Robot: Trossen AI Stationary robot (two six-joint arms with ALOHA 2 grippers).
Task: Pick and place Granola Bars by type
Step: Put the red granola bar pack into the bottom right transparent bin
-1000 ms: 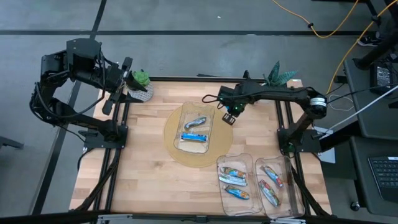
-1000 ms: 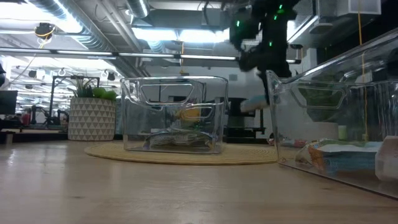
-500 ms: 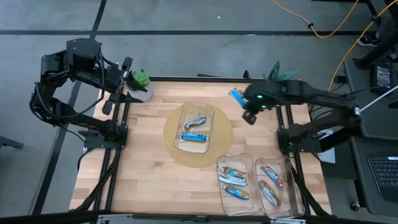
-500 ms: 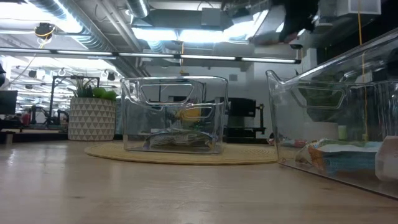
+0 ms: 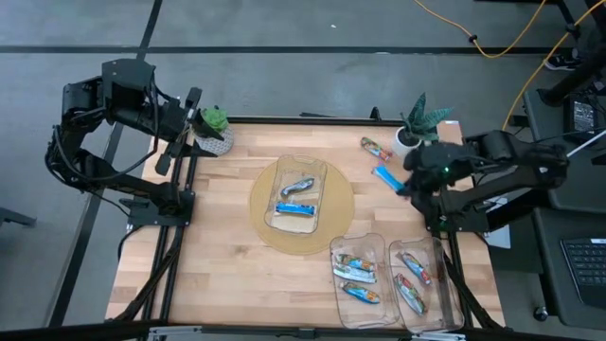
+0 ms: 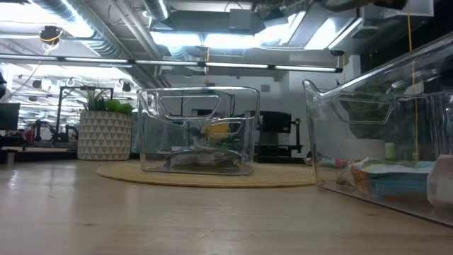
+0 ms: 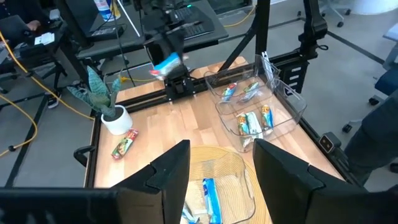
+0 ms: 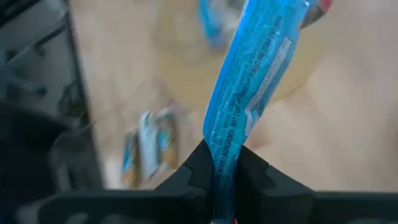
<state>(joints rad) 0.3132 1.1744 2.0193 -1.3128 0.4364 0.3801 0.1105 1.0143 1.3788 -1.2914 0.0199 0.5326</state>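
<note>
From above, the right gripper has swung from beside the centre bin to the table's right edge, clenched on a blue bar; the left gripper stays parked, fingers apart. The low view has lost that arm. The right wrist view shows the blue bar pinched.

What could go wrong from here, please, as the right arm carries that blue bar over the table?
The right tool pinches only the very end of the blue bar, so the slick wrapper might slip out mid-swing. The arm sits close to the small plant and could knock it. A multicoloured bar lies loose on the table outside any bin, so it may get bumped or missed.
</note>
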